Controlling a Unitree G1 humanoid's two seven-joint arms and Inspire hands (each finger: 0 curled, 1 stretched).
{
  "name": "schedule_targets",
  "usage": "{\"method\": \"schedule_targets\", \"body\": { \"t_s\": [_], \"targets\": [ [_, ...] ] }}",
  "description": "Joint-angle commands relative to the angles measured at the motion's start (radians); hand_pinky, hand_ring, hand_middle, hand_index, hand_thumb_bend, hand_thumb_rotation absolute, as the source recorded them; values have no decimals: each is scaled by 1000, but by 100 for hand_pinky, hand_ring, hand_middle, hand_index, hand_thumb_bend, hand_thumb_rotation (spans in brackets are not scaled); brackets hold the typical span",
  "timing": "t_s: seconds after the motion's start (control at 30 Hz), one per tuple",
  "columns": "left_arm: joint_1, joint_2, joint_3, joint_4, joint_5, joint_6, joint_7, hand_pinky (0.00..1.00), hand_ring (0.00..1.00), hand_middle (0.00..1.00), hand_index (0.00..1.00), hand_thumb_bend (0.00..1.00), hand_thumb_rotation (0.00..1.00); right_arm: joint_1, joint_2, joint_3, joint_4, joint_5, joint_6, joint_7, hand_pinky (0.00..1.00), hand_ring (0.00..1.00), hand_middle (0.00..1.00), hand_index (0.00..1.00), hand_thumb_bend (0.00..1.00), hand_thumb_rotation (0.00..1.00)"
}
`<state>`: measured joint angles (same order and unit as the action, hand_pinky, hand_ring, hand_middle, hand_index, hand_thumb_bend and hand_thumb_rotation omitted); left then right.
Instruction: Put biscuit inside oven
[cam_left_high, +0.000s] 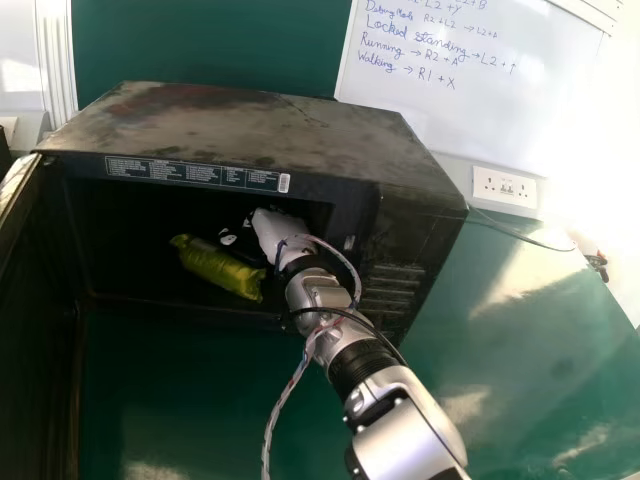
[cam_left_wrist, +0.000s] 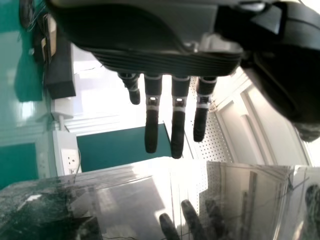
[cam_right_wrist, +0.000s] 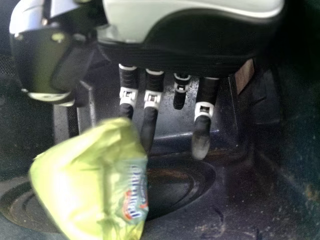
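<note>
"Where is the biscuit packet (cam_left_high: 218, 266) found?"

"Inside the oven (cam_left_high: 240, 120) – its yellow-green wrapper is seen just beside the right hand (cam_left_high: 278, 232)."

"Is it gripped?"

"No curled grip is shown. In the right wrist view, the right hand (cam_right_wrist: 195, 37) is held wide, its fingers straight; some are partly covered by the packet, so whether it is touched cannot be told."

"And the left hand (cam_left_wrist: 150, 60)?"

"Held open too, fingers straight, above a glossy surface (cam_left_wrist: 130, 200) in which fingers are mirrored."

"What is seen farther out?"

"The oven door (cam_left_high: 30, 330) is swung open, and the oven is set on a green table (cam_left_high: 530, 350). Behind it, a whiteboard (cam_left_high: 480, 110) is seen – with a socket panel (cam_left_high: 505, 187) below."
</note>
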<state>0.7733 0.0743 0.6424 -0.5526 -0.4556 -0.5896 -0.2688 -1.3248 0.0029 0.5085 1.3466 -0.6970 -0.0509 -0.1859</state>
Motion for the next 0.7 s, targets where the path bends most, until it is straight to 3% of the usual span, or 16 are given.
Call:
{"method": "schedule_targets", "body": {
  "t_s": [0.0,0.37,0.5,0.57,0.67],
  "targets": [
    [25,-9,0,-19,-3,-4,-8,59,64,64,75,89,58,31,-18,1,11,1,18,-2,29,59,67,61,83,5],
    [24,-6,3,-17,-10,9,-11,59,67,67,77,89,57,35,-19,-4,5,9,4,-13,30,62,64,60,82,3],
    [23,-6,3,-19,-14,14,-13,49,57,60,77,89,58,41,-20,-5,0,10,-8,-31,30,66,66,60,80,1],
    [19,-5,7,-14,-7,9,-14,52,59,63,77,90,58,46,-21,-6,-5,11,-20,-51,29,64,66,60,79,0],
    [17,-4,7,-13,-8,9,-15,67,72,77,80,90,60,58,-22,-15,-16,21,-41,-73,29,64,65,60,77,0]
  ]
}}
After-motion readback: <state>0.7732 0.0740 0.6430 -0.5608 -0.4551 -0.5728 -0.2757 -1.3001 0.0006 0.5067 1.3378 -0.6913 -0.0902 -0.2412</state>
